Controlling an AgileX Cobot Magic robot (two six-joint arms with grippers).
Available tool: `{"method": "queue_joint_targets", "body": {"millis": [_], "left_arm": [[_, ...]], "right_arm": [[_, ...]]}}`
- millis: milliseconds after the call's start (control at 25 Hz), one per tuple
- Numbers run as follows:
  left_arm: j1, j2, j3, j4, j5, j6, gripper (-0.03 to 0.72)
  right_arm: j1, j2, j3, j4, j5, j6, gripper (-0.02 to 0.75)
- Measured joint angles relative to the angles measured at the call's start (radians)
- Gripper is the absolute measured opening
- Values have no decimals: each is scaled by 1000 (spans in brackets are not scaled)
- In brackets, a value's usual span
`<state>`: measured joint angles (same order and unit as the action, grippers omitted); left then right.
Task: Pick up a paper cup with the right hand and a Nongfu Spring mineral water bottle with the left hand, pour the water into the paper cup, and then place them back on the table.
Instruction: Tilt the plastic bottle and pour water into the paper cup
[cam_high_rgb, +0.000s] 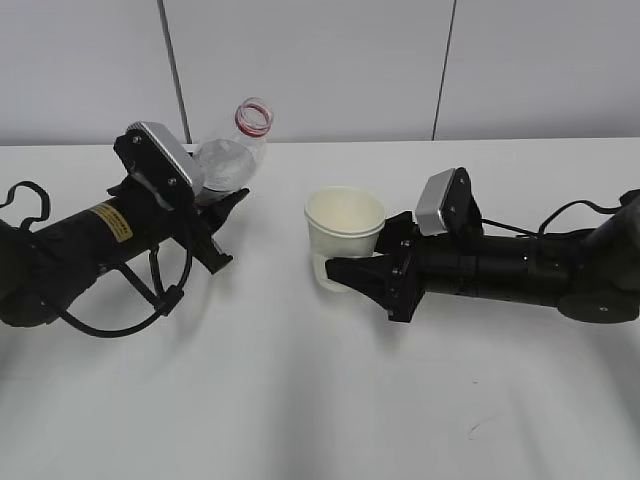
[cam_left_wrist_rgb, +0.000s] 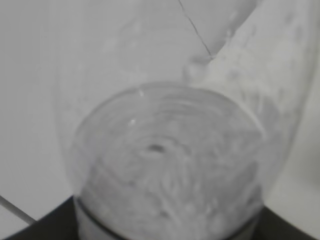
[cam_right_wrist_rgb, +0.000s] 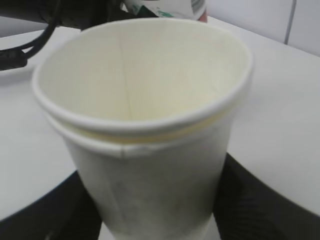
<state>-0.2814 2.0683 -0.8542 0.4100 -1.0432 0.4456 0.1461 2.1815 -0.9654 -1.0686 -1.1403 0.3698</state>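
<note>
On the table (cam_high_rgb: 320, 400), the left hand (cam_high_rgb: 215, 215) lies at the left and the right hand (cam_high_rgb: 350, 268) at the right, reaching toward each other. The Nongfu Spring mineral water bottle (cam_high_rgb: 235, 155) sits in the left hand, tilted, its mouth up and toward the right. The paper cup (cam_high_rgb: 343, 235) stands upright in the right hand, right of the bottle and apart from it, nearer the front
</note>
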Motion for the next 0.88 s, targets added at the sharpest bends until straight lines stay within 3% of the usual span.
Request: {"method": "queue_joint_targets", "body": {"millis": [360, 880], "left_arm": [[0, 0, 0, -35, -40, 200, 364], [0, 0, 0, -51, -40, 383, 361]], "right_arm": [[40, 0, -29, -47, 55, 39, 447], [40, 0, -33, -49, 55, 43, 445]]}}
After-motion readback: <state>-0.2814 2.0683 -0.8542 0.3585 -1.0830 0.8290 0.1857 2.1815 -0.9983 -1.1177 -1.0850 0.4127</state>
